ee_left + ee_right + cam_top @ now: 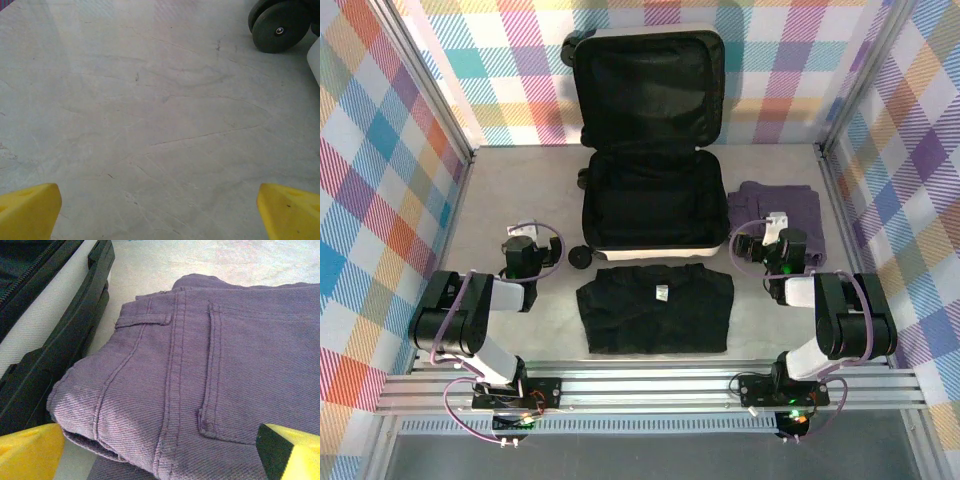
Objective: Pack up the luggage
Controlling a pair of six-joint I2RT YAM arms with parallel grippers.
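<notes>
Two tools, each spread wide with nothing held. The left tool [526, 238] hangs low over bare tabletop [490, 200]. Its wrist view puts the yellow fingertips [27, 212] in the lower corners with veined grey surface between them. Ahead and to its right are a black wheel [277, 30] and a sliver of white shell.

The overhead view adds what that close look cannot. The wheel sits at the near left corner of the luggage [655, 248], which lies open just ahead and right of the left tool and just left of the right tool [782, 240]. Its base is flat on the tabletop, its lid stands upright toward the checked back wall [790, 60], and both halves show black lining.

The right tool sits over the near edge of the folded purple garment [210, 365]. From above this is a plain purple block. The right wrist view brings out twill weave, stitched seams, a belt loop and a pocket edge, with the luggage's black zipper band and white shell close on the tool's left; whether cloth and case touch I cannot tell.

A folded black shirt [655, 308] with a small pale label lies between the two tools, just in front of the luggage's near edge
</notes>
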